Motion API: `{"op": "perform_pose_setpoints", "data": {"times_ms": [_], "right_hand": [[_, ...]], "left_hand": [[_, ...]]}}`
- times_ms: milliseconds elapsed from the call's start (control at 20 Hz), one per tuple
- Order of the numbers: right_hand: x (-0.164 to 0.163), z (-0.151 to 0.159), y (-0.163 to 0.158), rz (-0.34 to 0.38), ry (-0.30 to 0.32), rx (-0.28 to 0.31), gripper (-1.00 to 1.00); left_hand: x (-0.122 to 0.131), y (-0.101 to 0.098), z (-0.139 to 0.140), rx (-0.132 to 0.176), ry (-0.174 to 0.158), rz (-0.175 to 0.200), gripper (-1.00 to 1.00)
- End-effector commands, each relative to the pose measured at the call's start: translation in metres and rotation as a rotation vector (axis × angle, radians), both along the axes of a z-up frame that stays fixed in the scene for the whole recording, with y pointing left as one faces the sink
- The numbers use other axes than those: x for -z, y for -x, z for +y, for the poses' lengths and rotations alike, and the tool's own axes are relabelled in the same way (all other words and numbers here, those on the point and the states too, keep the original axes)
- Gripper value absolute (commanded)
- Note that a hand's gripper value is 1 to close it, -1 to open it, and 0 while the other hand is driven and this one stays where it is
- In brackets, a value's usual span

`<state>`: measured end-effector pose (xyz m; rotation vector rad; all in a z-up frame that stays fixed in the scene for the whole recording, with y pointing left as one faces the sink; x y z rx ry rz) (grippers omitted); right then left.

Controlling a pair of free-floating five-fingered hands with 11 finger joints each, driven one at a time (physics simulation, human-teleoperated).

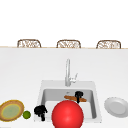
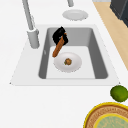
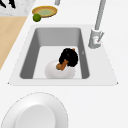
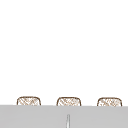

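The right robot hand [image 1: 78,94] hangs inside the grey rectangular sink basin [image 1: 47,95], toward its back wall below the tall chrome faucet [image 1: 67,72], with its fingers curled round a long orange-brown stick-shaped thing, a carrot by the look of it [image 1: 72,98]. In the left side view this right robot hand [image 2: 59,35] grips the upper end of the carrot [image 2: 58,48], which slants down so that its lower end reaches the rim of a round white plate [image 2: 75,65] lying on the sink floor; a small brown round lump [image 2: 68,61] sits in the middle of that plate. In the right side view the same robot hand [image 3: 69,57] is above the white plate [image 3: 53,72], and the carrot's end [image 3: 61,66] pokes out beneath it. The left robot hand [image 1: 40,111] hovers at the sink's front left corner, over the white table [image 1: 22,75]; its fingers look curled and it holds nothing. Just beside it on the table lies a small green lime [image 1: 26,115], and next to that, at the table's left edge, a round woven yellow-rimmed plate [image 1: 11,110]. A large red ball [image 1: 67,114] covers the front of the sink in the front view. A white round plate [image 1: 116,107] rests on the table right of the sink.
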<state>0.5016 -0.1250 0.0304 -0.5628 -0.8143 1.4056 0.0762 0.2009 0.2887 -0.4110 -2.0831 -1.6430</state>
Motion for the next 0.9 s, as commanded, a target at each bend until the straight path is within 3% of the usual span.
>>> {"op": "perform_pose_setpoints", "data": {"times_ms": [0, 600, 850], "right_hand": [[-0.018, -0.003, 0.015, -0.013, 0.021, -0.08, 1.0], [-0.074, -0.009, 0.059, -0.003, 0.045, -0.079, 1.0], [-0.101, -0.009, 0.081, -0.018, 0.107, -0.078, 1.0]], "left_hand": [[0.0, 0.0, 0.0, 0.0, 0.0, 0.0, 0.0], [0.0, 0.0, 0.0, 0.0, 0.0, 0.0, 0.0], [0.0, 0.0, 0.0, 0.0, 0.0, 0.0, 0.0]]}}
